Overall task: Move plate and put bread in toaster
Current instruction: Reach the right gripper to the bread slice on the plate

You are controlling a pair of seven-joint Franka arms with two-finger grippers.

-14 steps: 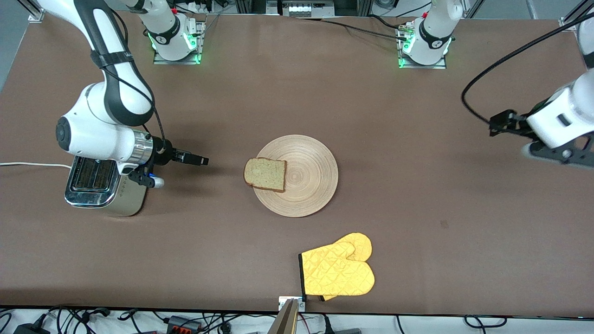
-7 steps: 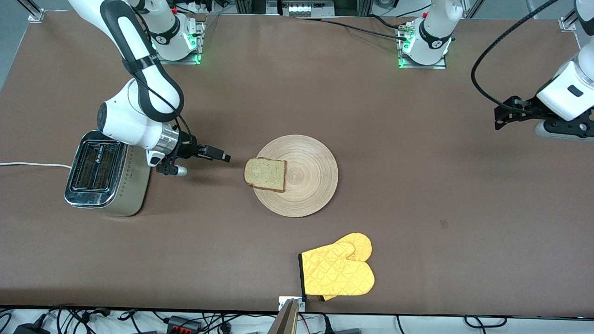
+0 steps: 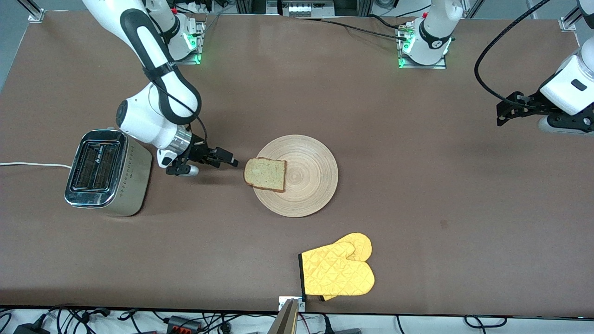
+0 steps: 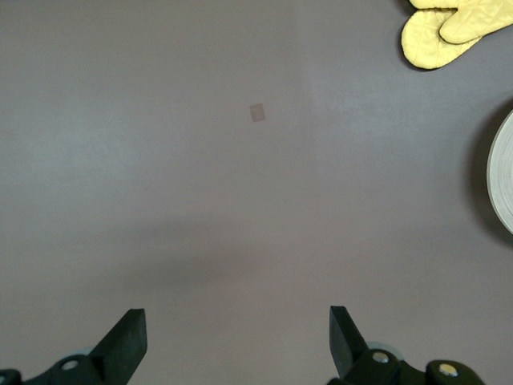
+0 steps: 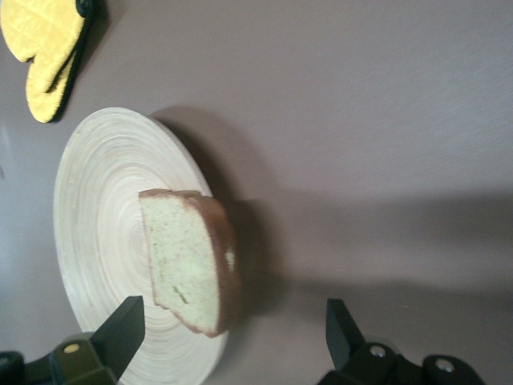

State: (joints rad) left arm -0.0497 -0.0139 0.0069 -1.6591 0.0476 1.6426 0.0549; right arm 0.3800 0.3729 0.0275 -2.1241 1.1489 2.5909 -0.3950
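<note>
A pale wooden plate point(image 3: 308, 185) lies mid-table. The bread point(image 3: 265, 174), a brown speckled slice, rests on it and overhangs the rim toward the right arm's end. The chrome-topped toaster point(image 3: 106, 172) stands at that end, both slots showing empty. My right gripper point(image 3: 225, 158) is open, low over the table between toaster and plate, just short of the bread point(image 5: 188, 257). In the right wrist view the right gripper point(image 5: 232, 313) has nothing between its fingers. My left gripper point(image 3: 502, 112) hangs open and empty over bare table at the left arm's end; the left gripper point(image 4: 236, 314) also shows in its own wrist view.
A yellow oven mitt point(image 3: 338, 271) lies near the table's front edge, nearer the camera than the plate; the mitt point(image 4: 449, 32) shows in both wrist views. The toaster's white cord point(image 3: 28, 164) runs off the table's end. A small mark point(image 3: 444, 224) sits on the brown tabletop.
My right arm has swung from over the toaster toward the bread, its open gripper now close to the slice. The left gripper has drifted a little toward the bases. Bread and plate have not moved.
</note>
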